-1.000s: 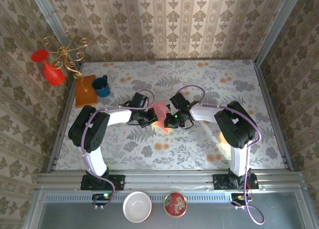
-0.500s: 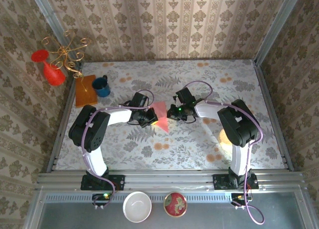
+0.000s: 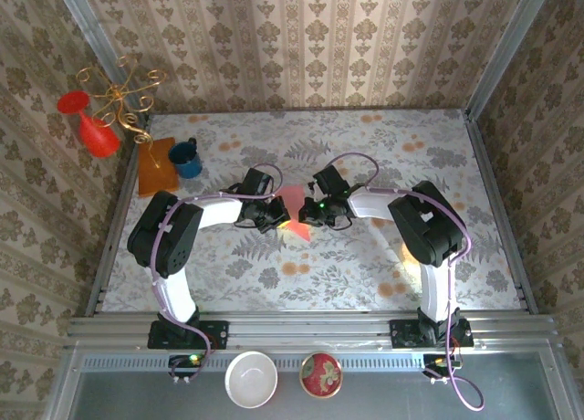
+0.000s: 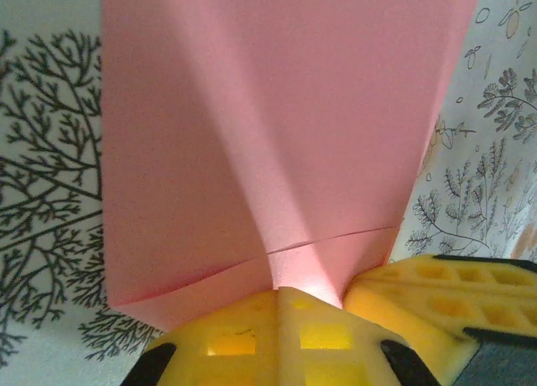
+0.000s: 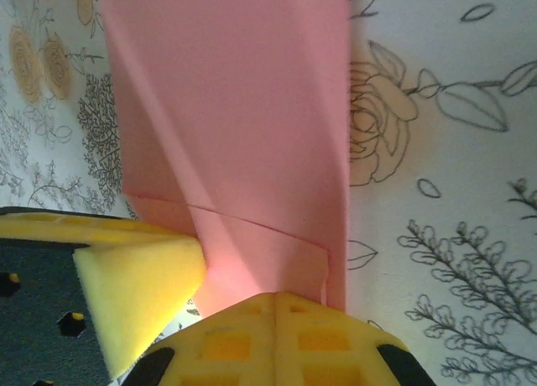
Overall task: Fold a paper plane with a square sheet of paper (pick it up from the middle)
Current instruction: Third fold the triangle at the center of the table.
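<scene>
The salmon-pink sheet of paper [image 3: 293,204] lies folded in the middle of the floral table, as a layered shape that narrows toward the near side. In the left wrist view the paper [image 4: 268,126] shows flap edges and a crease running up to my left gripper [image 4: 282,295], which is shut on the paper's near edge. My right gripper [image 5: 275,300] is shut on the paper [image 5: 235,117] as well, and the left arm's yellow finger [image 5: 138,289] sits beside it. From above, the left gripper [image 3: 279,221] and right gripper [image 3: 307,217] meet tip to tip over the paper.
A blue mug [image 3: 186,159] and an orange-brown board [image 3: 154,166] sit at the table's back left. A red vase [image 3: 92,126] and a gold wire stand [image 3: 121,96] are at the back left too. Two bowls [image 3: 252,379] [image 3: 321,374] rest below the front rail.
The right gripper drifted back and to the right, then returned left against the left gripper. The paper shifted slightly with it. The left arm barely moved.
</scene>
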Tool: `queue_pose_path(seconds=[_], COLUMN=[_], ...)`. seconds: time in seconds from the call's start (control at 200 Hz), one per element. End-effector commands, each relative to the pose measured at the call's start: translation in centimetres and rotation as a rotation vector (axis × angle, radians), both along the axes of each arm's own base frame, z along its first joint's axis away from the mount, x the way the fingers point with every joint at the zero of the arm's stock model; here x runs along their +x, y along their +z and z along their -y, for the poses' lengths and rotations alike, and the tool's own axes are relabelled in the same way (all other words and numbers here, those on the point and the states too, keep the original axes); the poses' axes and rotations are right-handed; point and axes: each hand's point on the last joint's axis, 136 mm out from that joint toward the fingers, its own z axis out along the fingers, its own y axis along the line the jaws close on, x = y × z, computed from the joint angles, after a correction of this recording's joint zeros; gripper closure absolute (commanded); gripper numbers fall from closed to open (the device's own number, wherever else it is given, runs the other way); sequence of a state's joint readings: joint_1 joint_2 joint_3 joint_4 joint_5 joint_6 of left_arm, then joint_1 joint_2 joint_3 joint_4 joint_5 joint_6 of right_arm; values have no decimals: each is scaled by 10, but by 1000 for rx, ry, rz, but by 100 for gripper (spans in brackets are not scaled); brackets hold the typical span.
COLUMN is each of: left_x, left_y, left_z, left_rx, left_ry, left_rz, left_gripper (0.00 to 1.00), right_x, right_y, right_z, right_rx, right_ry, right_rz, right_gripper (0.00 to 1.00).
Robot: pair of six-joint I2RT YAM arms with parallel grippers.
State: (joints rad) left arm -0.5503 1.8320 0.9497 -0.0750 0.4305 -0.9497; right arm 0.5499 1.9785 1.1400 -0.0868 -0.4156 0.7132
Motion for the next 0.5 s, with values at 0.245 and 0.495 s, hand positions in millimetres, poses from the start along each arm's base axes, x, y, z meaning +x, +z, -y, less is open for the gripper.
queue_pose_path(seconds=[0.245, 0.495], left_x=[-39, -36], left_y=[-59, -55], left_z=[-39, -36], left_rx=[192, 181], left_ry=[45, 45], left_rz=[-189, -181], left_gripper=[99, 99], right_x=[35, 15], right_y=[6, 42], right_z=[42, 4], right_rx=[-12, 110], right_ry=[-131, -16], right_rz=[28, 104], right_gripper=[94, 93])
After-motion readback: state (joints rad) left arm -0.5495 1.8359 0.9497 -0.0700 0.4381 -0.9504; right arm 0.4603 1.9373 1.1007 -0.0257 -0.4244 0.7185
